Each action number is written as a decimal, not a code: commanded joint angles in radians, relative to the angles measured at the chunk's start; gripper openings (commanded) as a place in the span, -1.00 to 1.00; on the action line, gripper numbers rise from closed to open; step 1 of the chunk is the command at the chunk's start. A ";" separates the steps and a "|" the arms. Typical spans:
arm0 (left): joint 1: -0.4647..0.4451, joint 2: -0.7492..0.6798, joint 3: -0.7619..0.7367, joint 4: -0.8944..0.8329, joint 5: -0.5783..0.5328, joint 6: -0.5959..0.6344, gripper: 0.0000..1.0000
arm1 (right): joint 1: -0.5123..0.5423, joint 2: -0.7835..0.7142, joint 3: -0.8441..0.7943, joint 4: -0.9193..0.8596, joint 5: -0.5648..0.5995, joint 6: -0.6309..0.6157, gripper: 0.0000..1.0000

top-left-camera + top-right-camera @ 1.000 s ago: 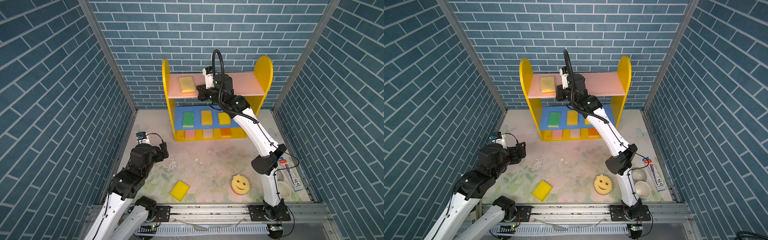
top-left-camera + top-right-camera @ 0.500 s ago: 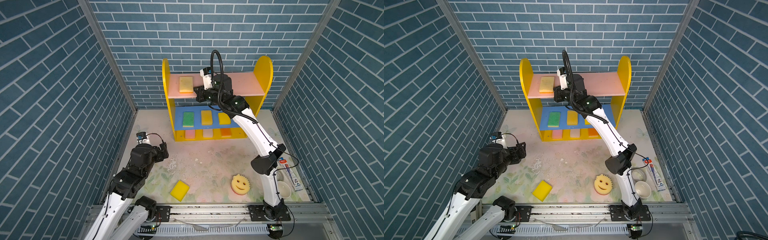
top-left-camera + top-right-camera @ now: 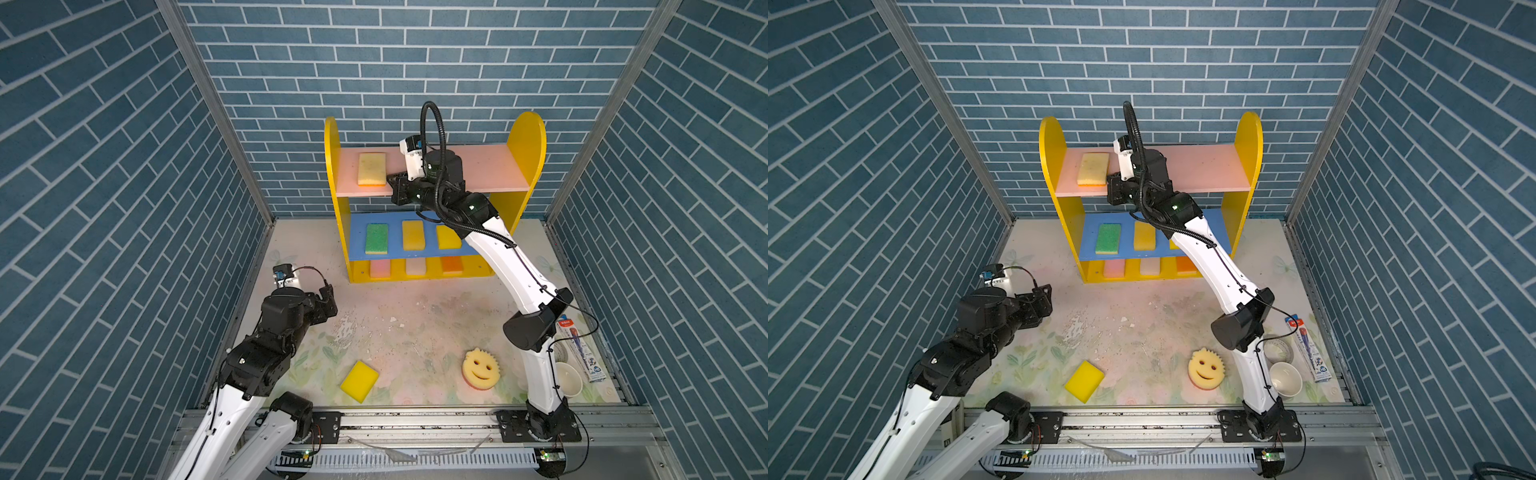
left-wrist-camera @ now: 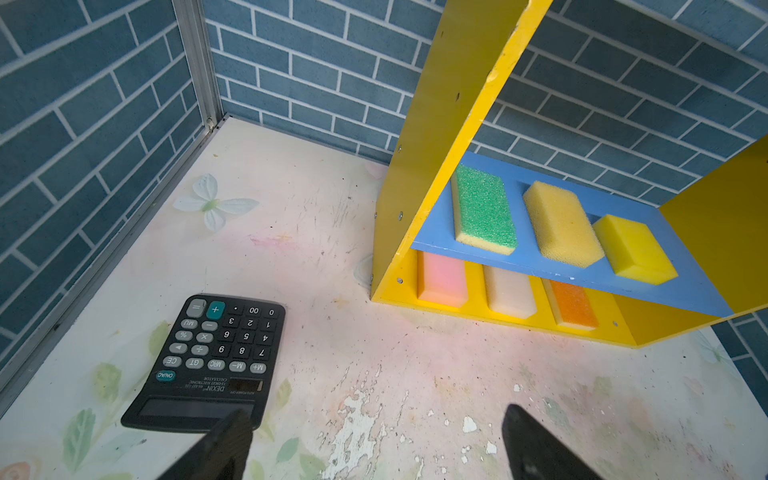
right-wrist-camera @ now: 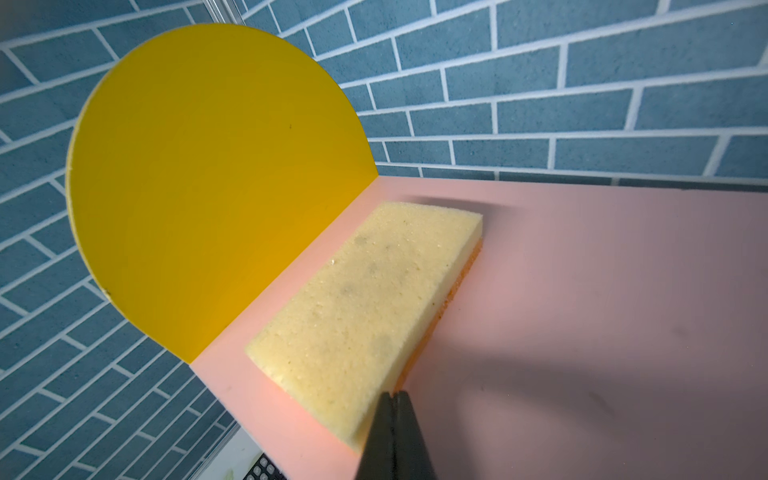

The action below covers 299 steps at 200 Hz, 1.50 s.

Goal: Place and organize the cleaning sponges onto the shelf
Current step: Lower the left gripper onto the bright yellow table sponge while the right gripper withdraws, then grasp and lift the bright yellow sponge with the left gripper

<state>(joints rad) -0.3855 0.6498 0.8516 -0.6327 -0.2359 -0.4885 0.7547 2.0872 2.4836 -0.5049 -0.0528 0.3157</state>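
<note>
The shelf (image 3: 486,170) stands at the back wall. A tan sponge (image 3: 371,168) (image 5: 365,299) lies at the left end of its pink top board. My right gripper (image 5: 393,395) (image 3: 390,179) is shut and empty, its tip against that sponge's front right corner. Green (image 3: 376,238), orange-yellow (image 3: 412,235) and yellow (image 3: 448,237) sponges sit on the blue board, with pink (image 4: 441,279), whitish (image 4: 509,291) and orange (image 4: 571,305) ones on the base. A yellow sponge (image 3: 359,375) and a smiley sponge (image 3: 480,368) lie on the table. My left gripper (image 4: 374,432) (image 3: 328,297) hangs open, holding nothing.
A black calculator (image 4: 208,361) lies on the table by the left wall, just ahead of the left gripper. At the right edge stand a white cup (image 3: 569,379), a tape roll (image 3: 1278,350) and a slim boxed tube (image 3: 579,347). Brick walls close in three sides.
My shut right gripper has slid left along the pink top board up against the tan sponge, which has edged slightly left. The left arm has not moved.
</note>
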 commanded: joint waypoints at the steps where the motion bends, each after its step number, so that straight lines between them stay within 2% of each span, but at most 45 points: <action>1: 0.005 0.006 -0.023 -0.019 -0.015 0.007 0.91 | 0.010 -0.131 -0.145 0.038 0.038 -0.023 -1.00; 20: 0.005 0.040 -0.028 -0.075 -0.028 -0.013 0.91 | 0.027 -0.239 -0.289 0.105 0.078 -0.053 -1.00; 39: 0.005 0.073 -0.051 -0.107 0.034 -0.004 0.89 | 0.042 -0.321 -0.392 0.132 0.121 -0.082 -1.00; 77: 0.000 0.117 -0.185 -0.101 0.289 -0.034 0.70 | 0.046 -0.418 -0.538 0.147 0.188 -0.084 -1.00; 78: -0.001 0.116 -0.189 -0.096 0.297 -0.037 0.71 | 0.046 -0.421 -0.542 0.149 0.190 -0.083 -1.00; 81: -0.003 0.110 -0.207 -0.084 0.319 -0.047 0.93 | 0.046 -0.427 -0.555 0.153 0.193 -0.081 -1.00; 83: -0.004 0.107 -0.216 -0.073 0.333 -0.053 0.98 | 0.046 -0.432 -0.564 0.160 0.196 -0.081 -1.00; 108: -0.007 0.040 -0.334 0.017 0.443 -0.180 0.97 | 0.046 -0.477 -0.660 0.221 0.201 -0.063 -1.00; 140: -0.063 -0.057 -0.440 0.027 0.465 -0.286 0.79 | 0.046 -0.475 -0.667 0.203 0.202 -0.056 -1.00; 163: -0.112 -0.084 -0.494 0.035 0.481 -0.336 0.73 | 0.045 -0.467 -0.669 0.191 0.201 -0.047 -1.00; 194: -0.131 -0.061 -0.502 0.003 0.506 -0.327 0.67 | 0.045 -0.462 -0.678 0.185 0.202 -0.036 -1.00; 230: -0.135 0.051 -0.501 -0.016 0.543 -0.302 0.43 | 0.045 -0.464 -0.687 0.179 0.213 -0.034 -1.00; 263: -0.139 0.171 -0.506 0.048 0.577 -0.287 0.36 | 0.043 -0.463 -0.689 0.179 0.225 -0.033 -0.99; 274: -0.142 0.209 -0.506 0.071 0.584 -0.282 0.28 | 0.041 -0.458 -0.688 0.178 0.226 -0.033 -0.99; 279: -0.142 0.225 -0.504 0.079 0.585 -0.280 0.19 | 0.041 -0.458 -0.688 0.180 0.225 -0.033 -0.99; 299: -0.141 0.269 -0.490 0.105 0.569 -0.274 -0.39 | 0.040 -0.452 -0.687 0.176 0.227 -0.030 -0.99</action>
<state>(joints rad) -0.5201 0.8799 0.3527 -0.5709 0.3363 -0.7788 0.7982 1.6279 1.8145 -0.3290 0.1524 0.2653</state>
